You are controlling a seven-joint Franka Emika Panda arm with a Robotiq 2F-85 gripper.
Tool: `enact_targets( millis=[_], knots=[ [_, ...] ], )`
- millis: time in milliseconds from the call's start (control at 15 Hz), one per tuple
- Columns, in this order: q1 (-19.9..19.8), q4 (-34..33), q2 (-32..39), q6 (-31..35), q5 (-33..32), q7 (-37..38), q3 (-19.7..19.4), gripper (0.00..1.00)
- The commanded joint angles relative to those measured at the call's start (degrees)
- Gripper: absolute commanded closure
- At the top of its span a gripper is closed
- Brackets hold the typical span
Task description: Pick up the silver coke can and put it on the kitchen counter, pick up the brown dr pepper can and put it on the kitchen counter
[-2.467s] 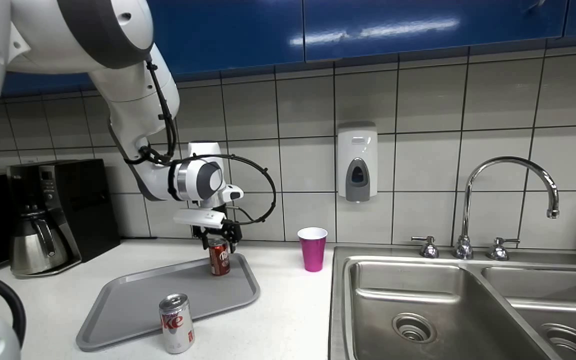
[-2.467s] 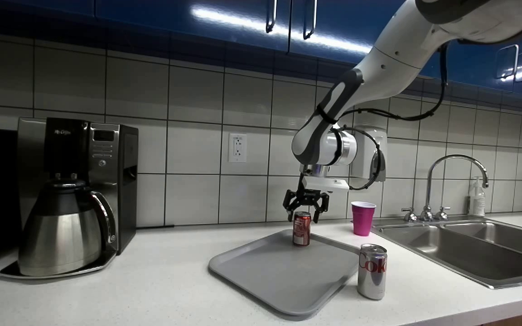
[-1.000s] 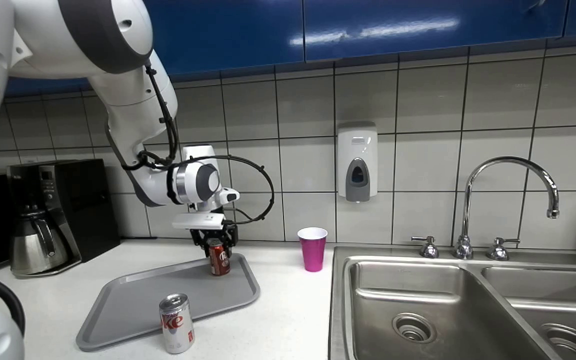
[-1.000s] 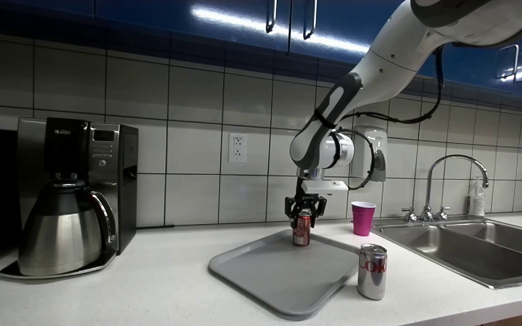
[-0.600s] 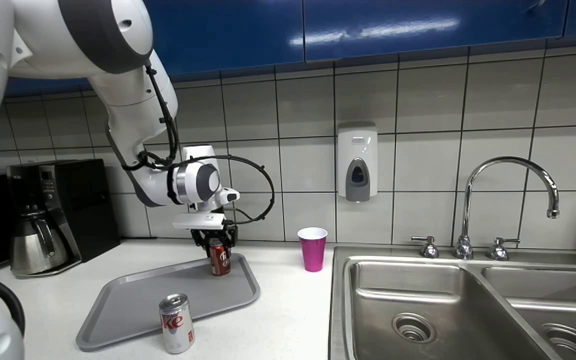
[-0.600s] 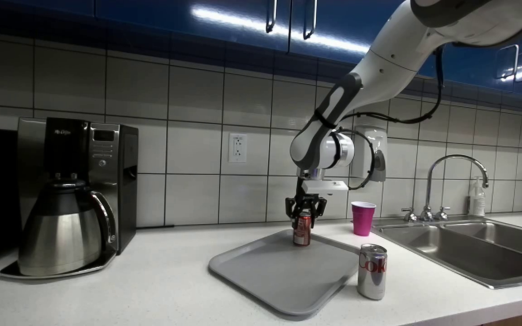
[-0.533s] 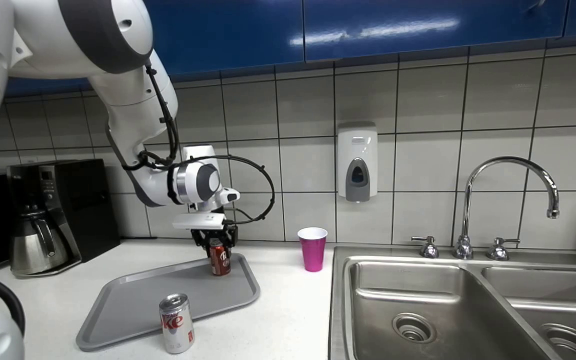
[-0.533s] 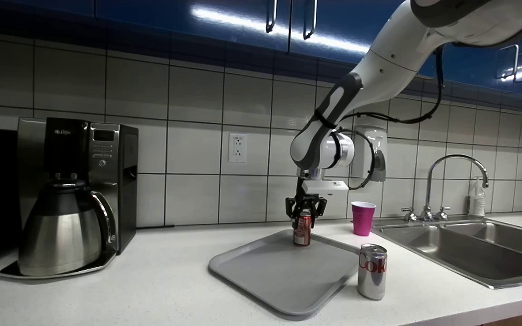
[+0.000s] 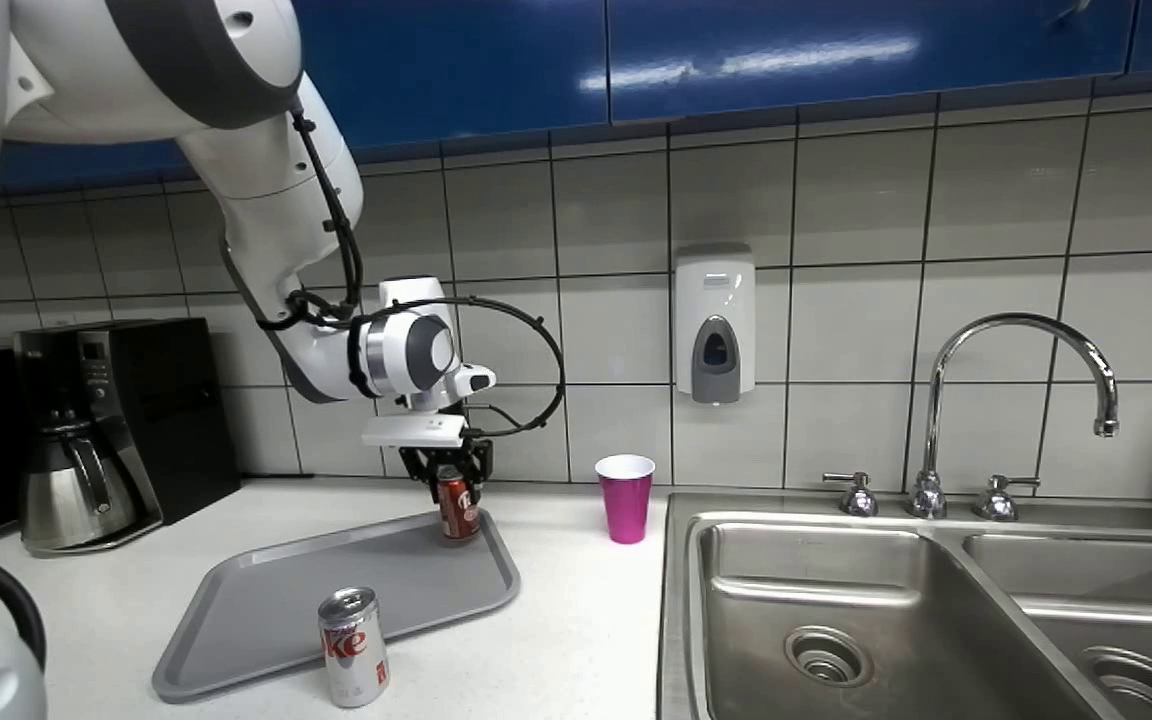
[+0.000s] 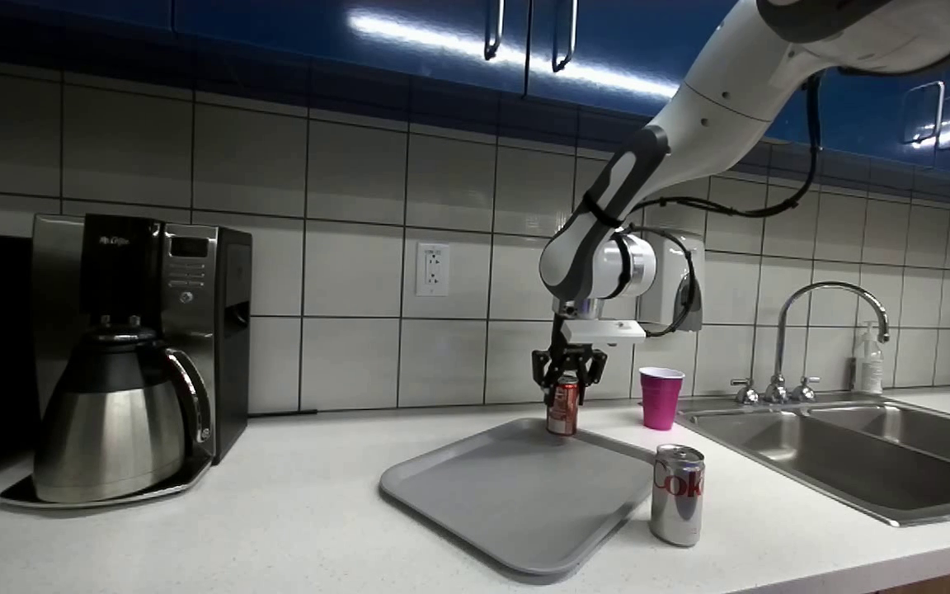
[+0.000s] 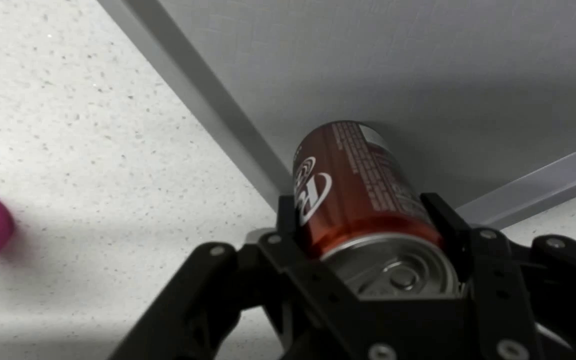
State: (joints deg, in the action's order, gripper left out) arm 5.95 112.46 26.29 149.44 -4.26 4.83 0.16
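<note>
My gripper point(image 11: 358, 200) is shut on the brown dr pepper can point(image 11: 363, 175), one finger along each side just below its silver top. In both exterior views this can point(image 9: 458, 512) is upright and seems raised slightly off the back corner of the grey tray point(image 10: 516, 503). The gripper point(image 10: 564, 394) hides part of the can's upper end. The silver coke can point(image 9: 354, 655) stands upright on the white kitchen counter point(image 9: 576, 630), close beside the tray's front edge; the wrist view does not include it.
A pink cup point(image 9: 626, 505) stands on the counter between the tray and the steel sink point(image 9: 816, 600). The coffee maker point(image 10: 129, 355) is at the opposite end. A tiled wall point(image 10: 442, 363) with a soap dispenser point(image 9: 715, 325) runs close behind the gripper.
The gripper came down over the brown can and closed on it. Within the last half second, gripper and can have risen slightly and shifted toward the pink cup. The silver can has not moved.
</note>
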Motion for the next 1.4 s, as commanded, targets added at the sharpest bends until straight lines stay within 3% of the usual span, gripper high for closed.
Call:
enact_targets(
  millis=[0,1333],
  knots=[
    [-1.4,1.3,-3.0,-1.6,-0.5,-0.9,-1.2,0.62],
    [-6.3,-0.7,0.2,-2.2,0.0,-0.5,-5.3,0.62]
  ],
)
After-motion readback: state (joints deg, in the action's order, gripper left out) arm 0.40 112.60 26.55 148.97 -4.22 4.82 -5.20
